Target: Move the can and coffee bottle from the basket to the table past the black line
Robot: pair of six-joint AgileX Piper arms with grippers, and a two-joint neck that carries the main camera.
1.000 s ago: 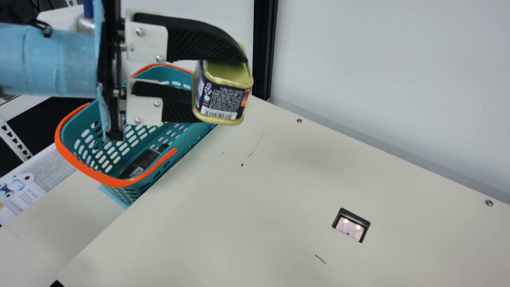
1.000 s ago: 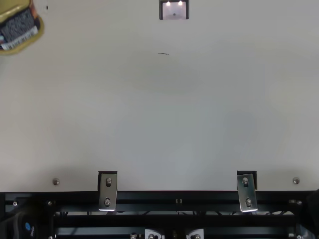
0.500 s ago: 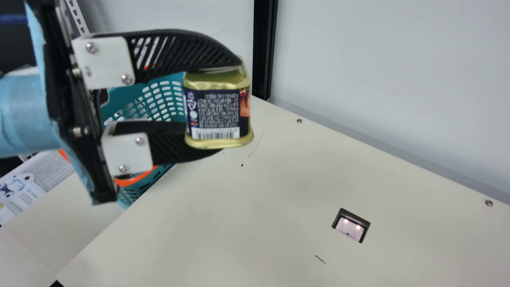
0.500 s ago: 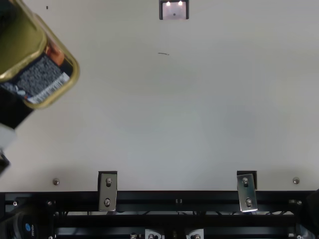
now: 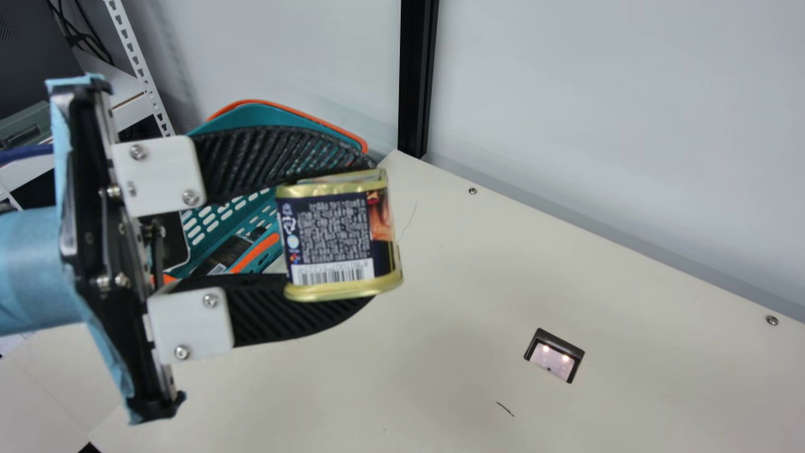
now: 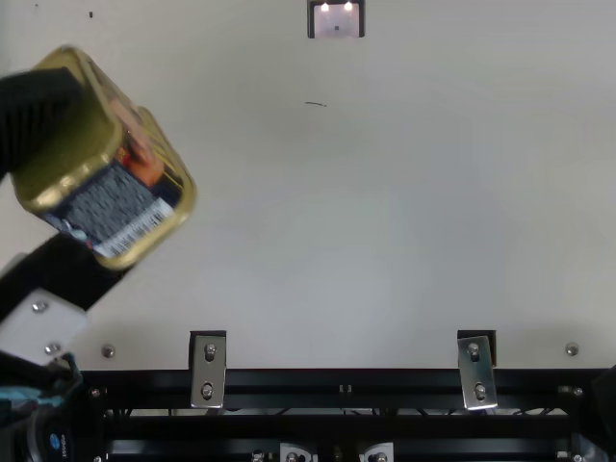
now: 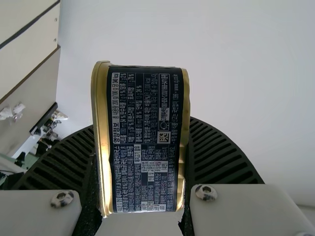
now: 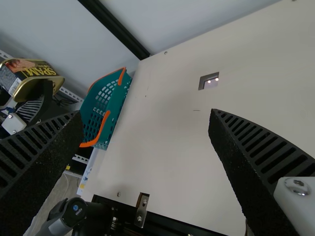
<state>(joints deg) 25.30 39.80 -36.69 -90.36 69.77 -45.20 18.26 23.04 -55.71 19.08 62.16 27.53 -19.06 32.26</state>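
Can [image 5: 343,291] gripped by the left gripper [image 5: 370,231] swings nearer and rightward above the table [image 5: 453,327], farther along its delivery but apparently still needing to be lowered. The coffee bottle [image 5: 229,251] lies in the basket [image 5: 270,116] at far left, probably a second trip. The right gripper [image 8: 146,118] stands open, empty. Dense small print and a barcode [image 5: 332,272] cover the can's dark label [image 5: 330,223].

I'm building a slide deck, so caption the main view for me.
The left arm's jaws grip the can in the air, while a dark bottle lies in the teal basket.
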